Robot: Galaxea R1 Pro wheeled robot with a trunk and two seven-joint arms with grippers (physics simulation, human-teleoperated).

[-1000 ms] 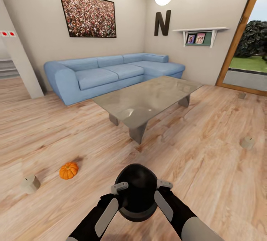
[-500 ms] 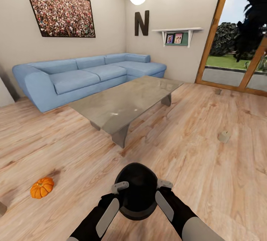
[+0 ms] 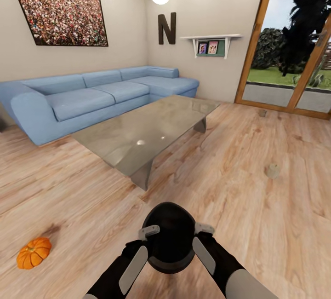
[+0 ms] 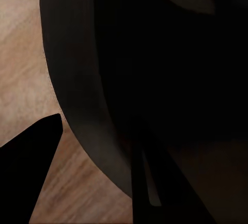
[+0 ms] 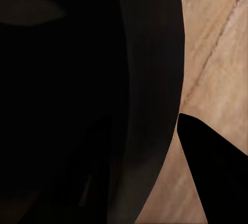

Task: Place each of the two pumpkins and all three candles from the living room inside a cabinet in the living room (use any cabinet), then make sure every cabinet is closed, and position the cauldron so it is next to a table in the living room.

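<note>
I hold the black cauldron (image 3: pixel 168 239) low in front of me, just above the wooden floor, with a gripper on each side of its rim. My left gripper (image 3: pixel 149 233) and right gripper (image 3: pixel 203 229) are both shut on it. Up close, the cauldron's dark wall (image 4: pixel 155 79) (image 5: pixel 77 105) has one finger (image 4: pixel 31 157) (image 5: pixel 217 162) outside it. One orange pumpkin (image 3: pixel 33 252) lies on the floor at the near left. A beige candle (image 3: pixel 272 170) stands on the floor at the right, and another small candle (image 3: pixel 262 113) is near the glass door. The cabinet is out of view.
A low glass-topped table (image 3: pixel 142 133) stands straight ahead, its near corner a short way past the cauldron. A blue corner sofa (image 3: pixel 92 99) runs along the wall behind it. A wood-framed glass door (image 3: pixel 294 60) is at the right. Open floor lies right of the table.
The whole picture has slid left, so the camera has turned right. The candle at the near left has left the frame. The cauldron stays gripped in the same place between both grippers.
</note>
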